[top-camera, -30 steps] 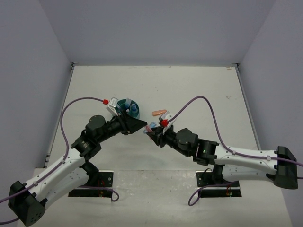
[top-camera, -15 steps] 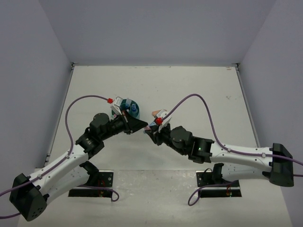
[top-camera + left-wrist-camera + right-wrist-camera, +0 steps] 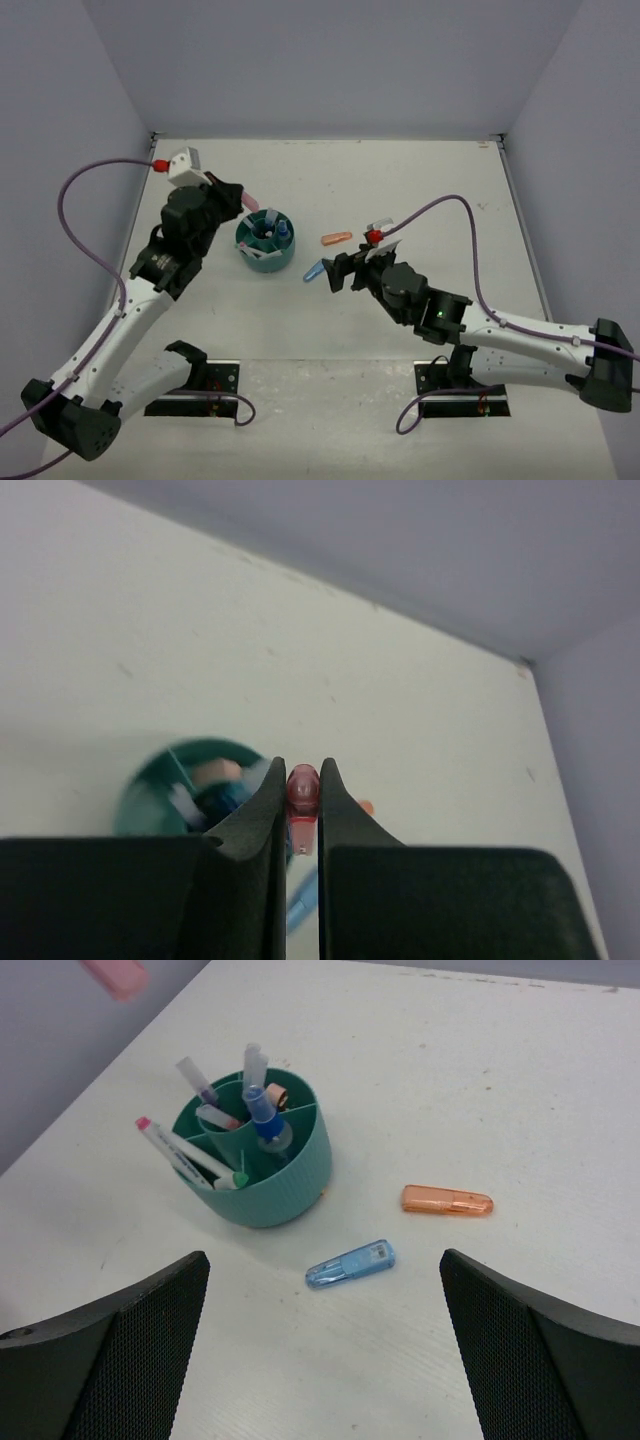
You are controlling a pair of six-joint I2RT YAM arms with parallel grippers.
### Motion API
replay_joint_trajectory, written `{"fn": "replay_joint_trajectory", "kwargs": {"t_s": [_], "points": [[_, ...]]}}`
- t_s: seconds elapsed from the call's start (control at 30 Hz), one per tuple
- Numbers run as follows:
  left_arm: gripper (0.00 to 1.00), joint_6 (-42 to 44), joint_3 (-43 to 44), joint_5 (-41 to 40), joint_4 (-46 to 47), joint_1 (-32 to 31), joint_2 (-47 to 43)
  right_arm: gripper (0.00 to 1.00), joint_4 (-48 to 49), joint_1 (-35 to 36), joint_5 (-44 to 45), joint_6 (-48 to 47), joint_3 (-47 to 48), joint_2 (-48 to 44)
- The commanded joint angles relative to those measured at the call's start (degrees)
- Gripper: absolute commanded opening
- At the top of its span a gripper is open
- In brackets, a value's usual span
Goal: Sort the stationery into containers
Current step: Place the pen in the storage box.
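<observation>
The left end effector [image 3: 298,768] is shut tight on a pink marker [image 3: 249,201]. The marker lies along the fingers, and its rounded end pokes out just past their tips. It hangs raised over the counter [image 3: 430,180], not yet above the teal organizer [image 3: 264,256]. From the top camera the organizer sits just beside the marker, toward the near and right side. In the left wrist view it shows low and to the left of the fingers. My guess is that the drop needs a short shift that way before the fingers let go. Which compartment it would land in I cannot tell.

The right end effector [image 3: 322,1360] is spread wide and holds nothing. A light-blue marker [image 3: 351,1263] lies flat on the counter just ahead of it, roughly centred between the 2 fingers. The marker's long axis runs slantwise, closer to the line the fingers close along than across it. I judge the wrist would have to turn before a clean pinch across the barrel.

Beyond it and to the right lies an orange marker [image 3: 447,1201], apart from the blue one. Both loose markers are nearer the right arm. The organizer already holds several pens, standing and leaning.
</observation>
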Motion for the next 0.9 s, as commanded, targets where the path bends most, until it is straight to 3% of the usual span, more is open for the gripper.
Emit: {"fn": "replay_joint_trajectory", "kwargs": {"t_s": [0.0, 0.1, 0.2, 0.4, 0.87], "points": [[0.00, 13.9, 8.3, -5.2, -3.5, 17.1, 5.8, 0.99, -0.1, -3.8, 3.3, 5.4, -4.3, -8.8], [0.00, 16.0, 6.2, 3.1, 2.7, 23.8, 6.8, 0.99, 0.9, -4.6, 4.8, 4.5, -6.2, -11.8], [0.00, 16.7, -2.9, 11.2, 13.9, 27.7, 6.1, 0.99, 1.9, -5.4, 3.3, 3.1, -7.5, -14.0], [0.00, 16.0, -16.0, 28.1, 36.4, 27.9, 4.5, 0.99, 1.4, -5.4, 1.3, 2.7, -8.3, -16.5], [0.00, 13.2, -23.0, 33.1, 40.9, 27.9, 9.5, 0.99, 0.7, -5.5, -0.1, 2.3, -8.6, -18.5]]}}
